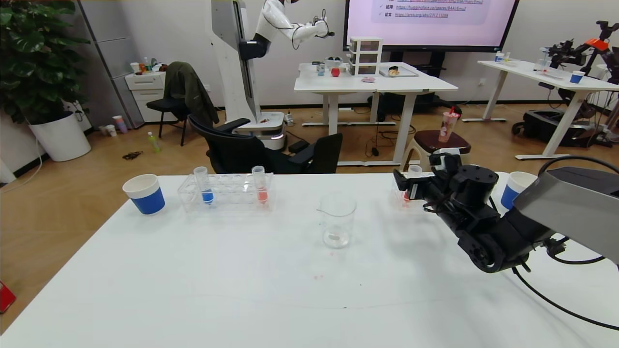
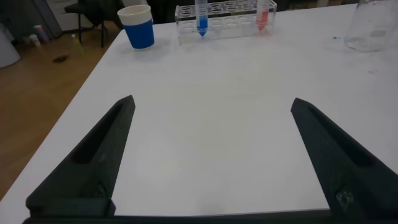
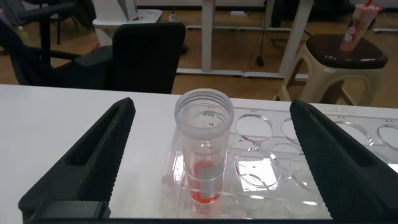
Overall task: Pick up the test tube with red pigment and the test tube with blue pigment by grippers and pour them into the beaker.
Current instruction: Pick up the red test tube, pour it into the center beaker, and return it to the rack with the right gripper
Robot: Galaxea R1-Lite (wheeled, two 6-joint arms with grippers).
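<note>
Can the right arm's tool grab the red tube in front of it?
Probably yes. The right tool is open, with the red tube standing in its rack straight ahead between its fingers. Nothing blocks the way; neighbouring rack holes look empty.

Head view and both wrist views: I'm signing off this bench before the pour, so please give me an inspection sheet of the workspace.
Surface: white table, faint pink specks near the beaker.
Job's things: beaker upright mid-table; blue tube in the left rack; red tube in the right rack.
Clutter: coral tube in the left rack; left paper cup; right paper cup.
Pincers: right pincer open, flanking the red tube, not touching; left pincer open over bare table.
Cables: black cable trails from the right arm.
Surroundings: office chairs, another robot.
</note>
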